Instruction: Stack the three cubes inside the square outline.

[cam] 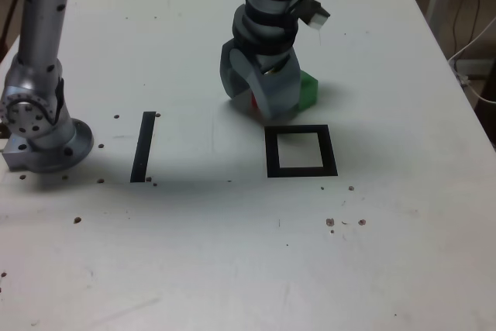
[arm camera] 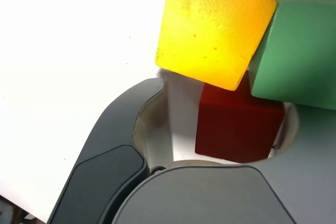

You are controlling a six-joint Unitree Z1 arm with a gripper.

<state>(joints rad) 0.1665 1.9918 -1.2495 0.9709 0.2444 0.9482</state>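
In the wrist view the red cube [arm camera: 236, 127] sits on the table between my gripper's [arm camera: 218, 129] jaws. A white gap shows between the dark finger [arm camera: 113, 135] and the cube, so the jaws stand open around it. The yellow cube [arm camera: 212, 27] and the green cube [arm camera: 299, 45] lie just beyond it, touching each other and the red one. In the exterior view the gripper [cam: 260, 102] stands low on the table, just behind the square outline [cam: 301, 130]. Only a sliver of the red cube [cam: 254, 102] shows there. The green cube [cam: 308, 91] peeks out on the exterior view's right, and the yellow cube is hidden.
A straight black tape strip [cam: 143, 147] lies on the white table at the exterior view's left. The arm's grey base [cam: 39, 129] stands beside it at the left edge. Small dark specks dot the table [cam: 232, 253]. Cables [cam: 477, 44] hang past the right edge.
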